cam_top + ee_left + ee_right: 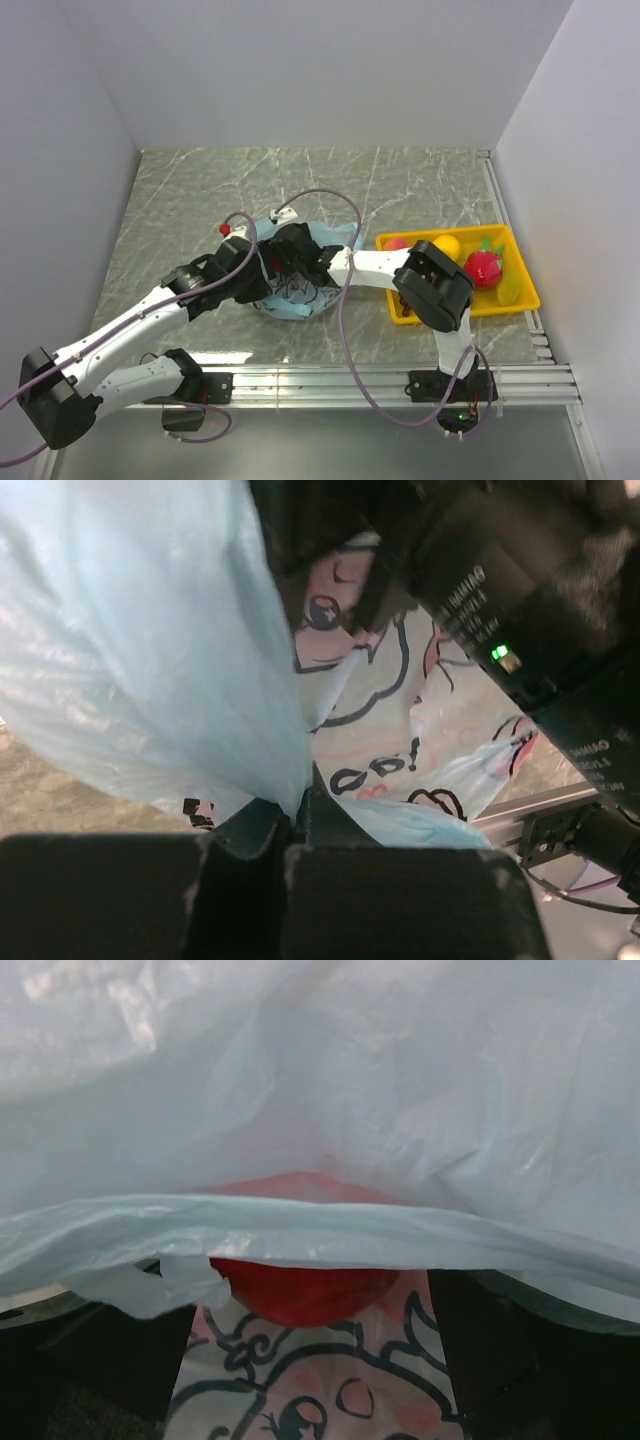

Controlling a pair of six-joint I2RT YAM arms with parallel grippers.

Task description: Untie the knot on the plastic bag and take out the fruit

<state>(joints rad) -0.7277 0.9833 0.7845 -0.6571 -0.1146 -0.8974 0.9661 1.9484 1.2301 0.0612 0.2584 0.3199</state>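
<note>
The light-blue plastic bag [300,298] with its cartoon print lies mid-table, mostly under both wrists. My left gripper [297,808] is shut on a fold of the bag's film [180,660] at its left side, and it shows in the top view [262,275]. My right gripper [310,1360] is open inside the bag's mouth, its fingers [500,1360] wide apart either side of a round red apple [300,1295] that sits under the bag's rim [320,1225]. The right gripper also shows in the top view [300,258]. No knot shows.
A yellow tray [520,300] stands at the right. It holds a pink-orange peach [397,243], a yellow fruit [447,243], a bigger red fruit with green leaves [483,268] and a yellowish piece [510,290]. The right arm's body [520,600] crowds the left wrist view.
</note>
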